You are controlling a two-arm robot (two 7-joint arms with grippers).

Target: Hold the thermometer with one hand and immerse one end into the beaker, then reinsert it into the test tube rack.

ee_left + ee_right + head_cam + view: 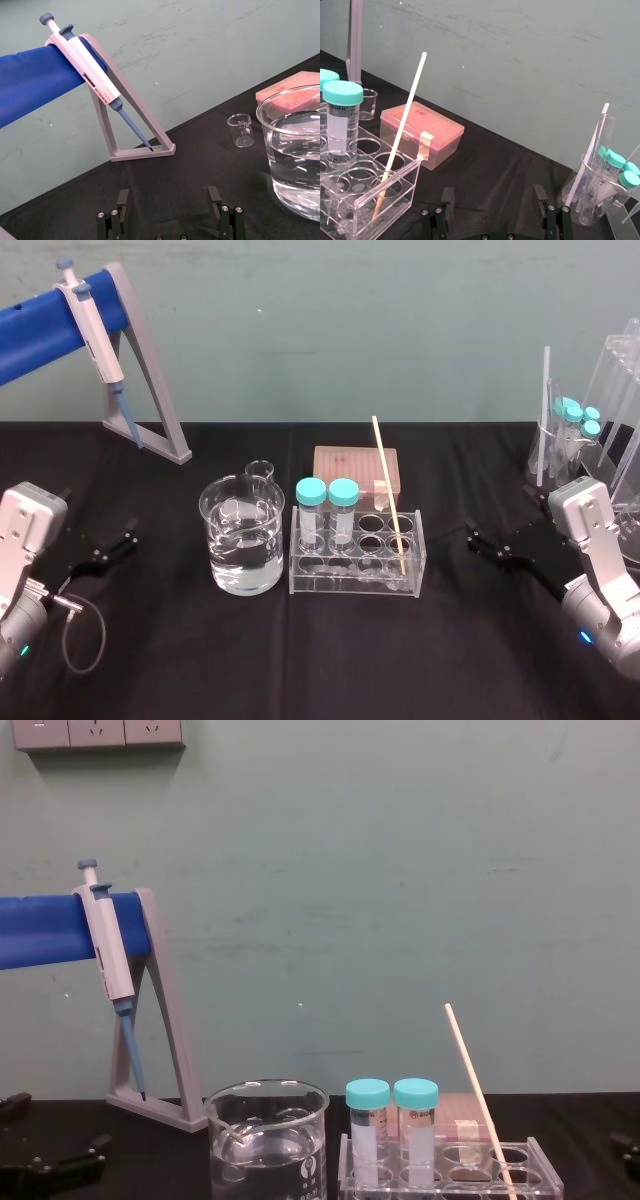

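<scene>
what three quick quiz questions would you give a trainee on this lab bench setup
1. True or false: the thermometer leans in the test tube rack.
2. The beaker holds: A) clear liquid, B) nothing, C) the thermometer.
3. Fill in: the left gripper and the right gripper both rest with fingers ____.

Key: 1 true; 2 A; 3 open.

Before me the worktop is covered in black cloth. At its middle the beaker, part full of clear liquid, stands just left of the test tube rack. Behind them sit a small beaker and a pink box. The grey pipette stand stands back left and a glass beaker back right.
</scene>
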